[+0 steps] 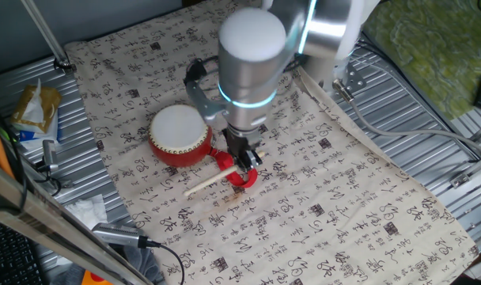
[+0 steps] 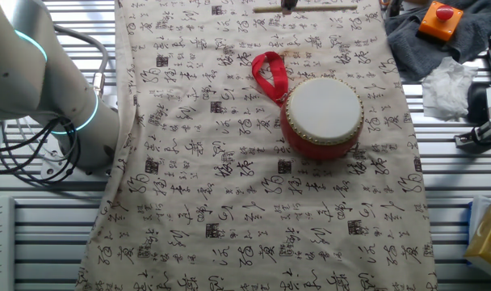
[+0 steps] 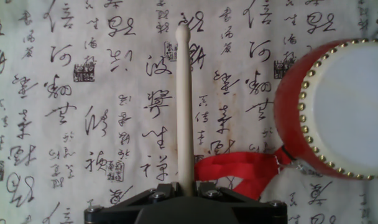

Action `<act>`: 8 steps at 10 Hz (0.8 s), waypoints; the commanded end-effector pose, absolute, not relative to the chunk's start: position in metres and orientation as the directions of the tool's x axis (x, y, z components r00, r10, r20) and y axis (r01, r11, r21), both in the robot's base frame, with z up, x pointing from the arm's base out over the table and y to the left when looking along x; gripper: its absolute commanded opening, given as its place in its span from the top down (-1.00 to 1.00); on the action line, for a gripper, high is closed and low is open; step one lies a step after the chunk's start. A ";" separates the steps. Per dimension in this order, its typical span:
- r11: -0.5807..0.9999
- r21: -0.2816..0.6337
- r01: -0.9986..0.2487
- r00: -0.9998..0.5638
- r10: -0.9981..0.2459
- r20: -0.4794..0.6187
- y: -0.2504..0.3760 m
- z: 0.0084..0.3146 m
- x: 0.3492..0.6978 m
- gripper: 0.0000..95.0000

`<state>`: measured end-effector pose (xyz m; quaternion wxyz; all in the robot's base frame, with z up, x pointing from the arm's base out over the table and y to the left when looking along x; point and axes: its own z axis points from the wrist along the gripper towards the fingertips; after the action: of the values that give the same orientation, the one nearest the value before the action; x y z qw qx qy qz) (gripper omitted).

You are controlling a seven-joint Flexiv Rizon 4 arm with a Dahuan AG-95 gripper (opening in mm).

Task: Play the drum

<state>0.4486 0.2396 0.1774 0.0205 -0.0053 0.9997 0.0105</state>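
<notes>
The drum [image 1: 179, 134] has a red body, a flat white skin and gold studs. It stands upright on the printed cloth, and its red ribbon loop [image 1: 239, 176] lies beside it. My gripper [image 1: 247, 162] is just right of the drum, over the ribbon, shut on the thin wooden stick [image 1: 209, 184]. In the hand view the stick [image 3: 184, 106] runs straight out from between my fingers [image 3: 188, 186] and is held well above the cloth, with the drum [image 3: 344, 106] to its right and apart from it. The other fixed view shows the drum [image 2: 322, 113], the ribbon [image 2: 270, 77] and the stick [image 2: 310, 6] at the top edge.
The calligraphy cloth [image 1: 335, 198] covers a ribbed metal table [image 1: 430, 127]. A pack of tissues and cables lie at the left edge. An orange box with a red button [image 2: 439, 20] on dark fabric and a crumpled tissue [image 2: 447, 85] lie beside the cloth.
</notes>
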 end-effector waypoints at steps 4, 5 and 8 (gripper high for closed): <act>0.998 -0.025 -0.060 -0.997 -0.061 -0.046 0.238 0.178 0.447 1.00; 0.993 -0.026 -0.114 -0.992 -0.115 -0.045 0.238 0.178 0.447 1.00; 0.973 -0.024 -0.230 -0.973 -0.230 -0.027 0.238 0.178 0.447 1.00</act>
<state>0.4473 0.2375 0.1779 0.0234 -0.0757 0.9966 -0.0236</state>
